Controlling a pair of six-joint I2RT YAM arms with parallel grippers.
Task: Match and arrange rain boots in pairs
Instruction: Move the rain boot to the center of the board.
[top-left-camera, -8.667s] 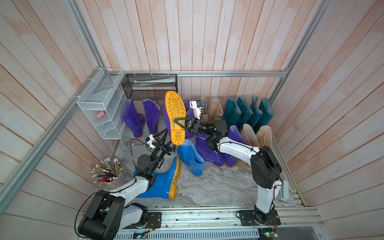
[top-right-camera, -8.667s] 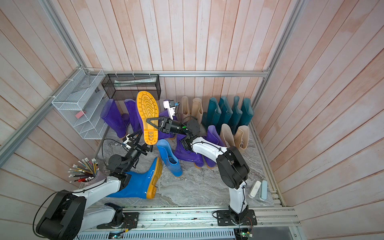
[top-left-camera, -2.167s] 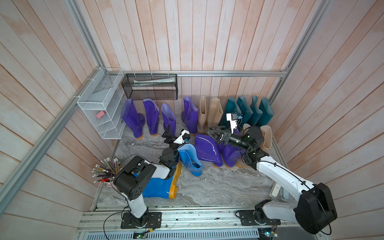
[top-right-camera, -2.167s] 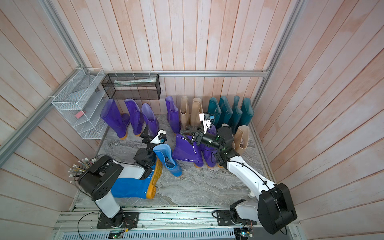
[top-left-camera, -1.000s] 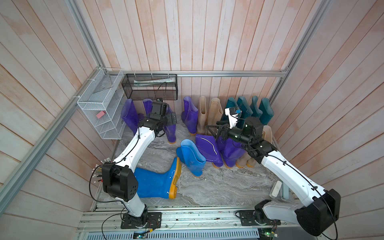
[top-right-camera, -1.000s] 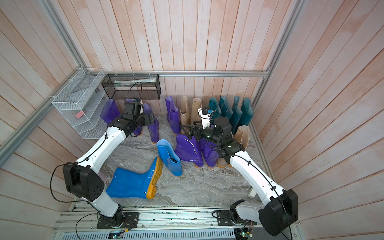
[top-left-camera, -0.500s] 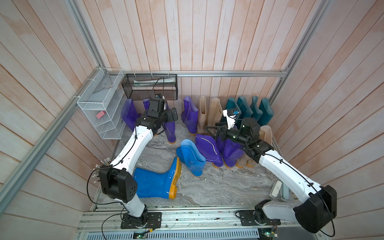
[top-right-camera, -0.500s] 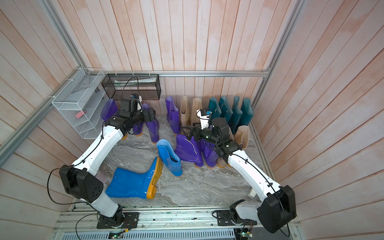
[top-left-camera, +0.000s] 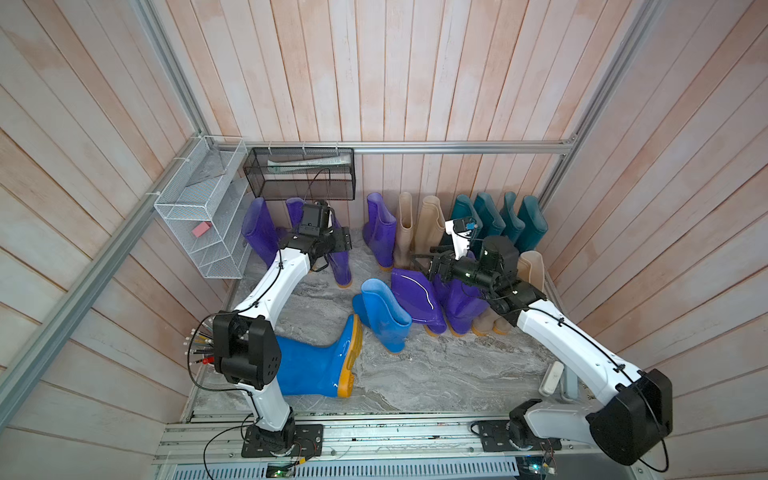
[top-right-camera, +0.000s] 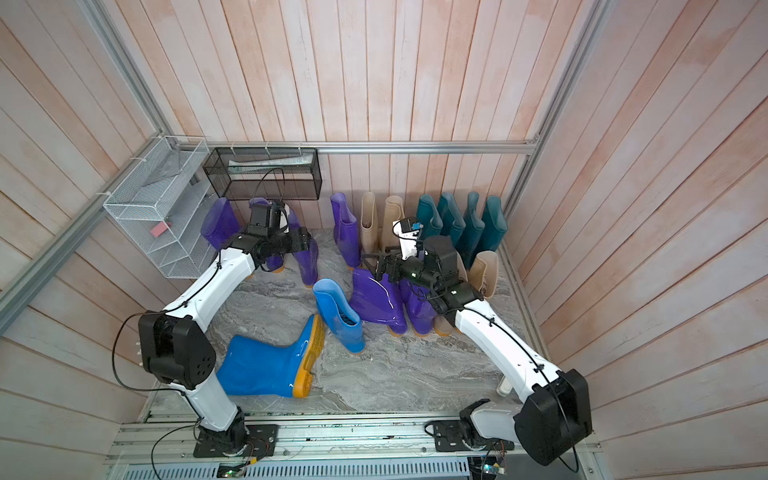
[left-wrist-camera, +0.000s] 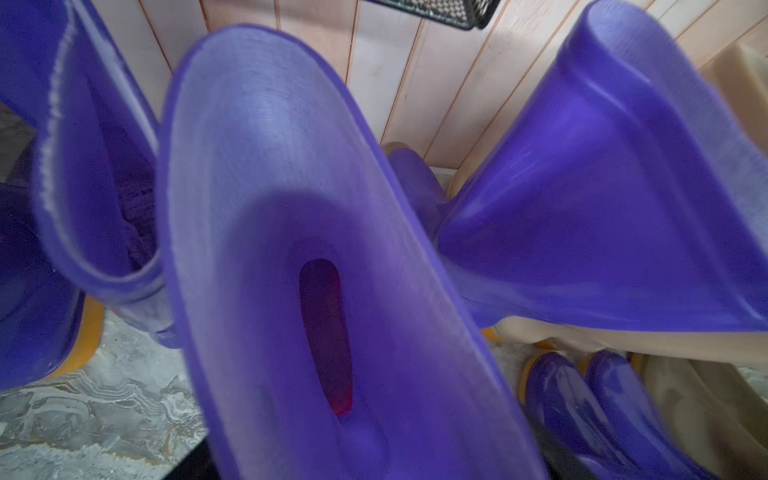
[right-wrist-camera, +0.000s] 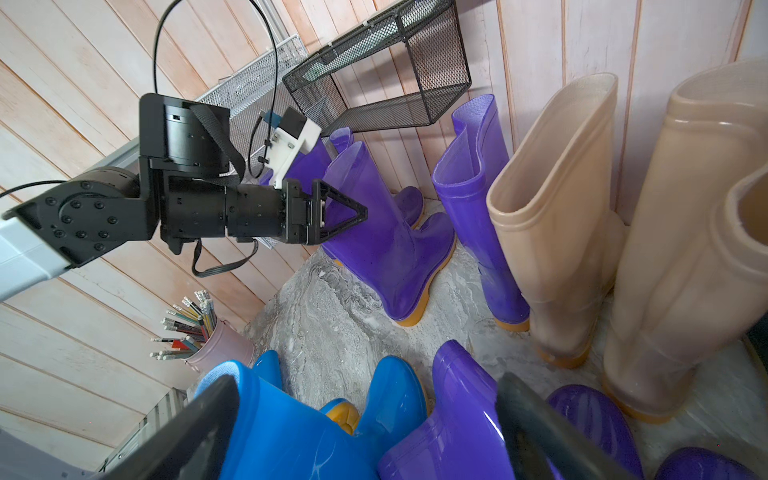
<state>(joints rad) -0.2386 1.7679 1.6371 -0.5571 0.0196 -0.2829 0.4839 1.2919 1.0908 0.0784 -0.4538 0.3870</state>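
Pinkish plank walls (top-left-camera: 415, 70) box in a grey marbled counter (top-left-camera: 449, 374). Most rain boots (top-left-camera: 490, 216) stand along the back wall, and one blue boot (top-left-camera: 311, 365) lies flat up front. Right hand (right-wrist-camera: 365, 386) is spread wide over those mid-counter; left hand (right-wrist-camera: 359, 216) sits at the top of a purple boot (right-wrist-camera: 386, 249) (gripping? can't tell).

Rain boots (right-wrist-camera: 386, 249) glossy, prob. rubber/PVC — floor (top-left-camera: 436, 365) matt, marble-look; walls (top-left-camera: 374, 83) wood.

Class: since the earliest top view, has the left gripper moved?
Yes. The left gripper has moved from near the lying blue boot toward the back wall, ending near the black mesh basket.
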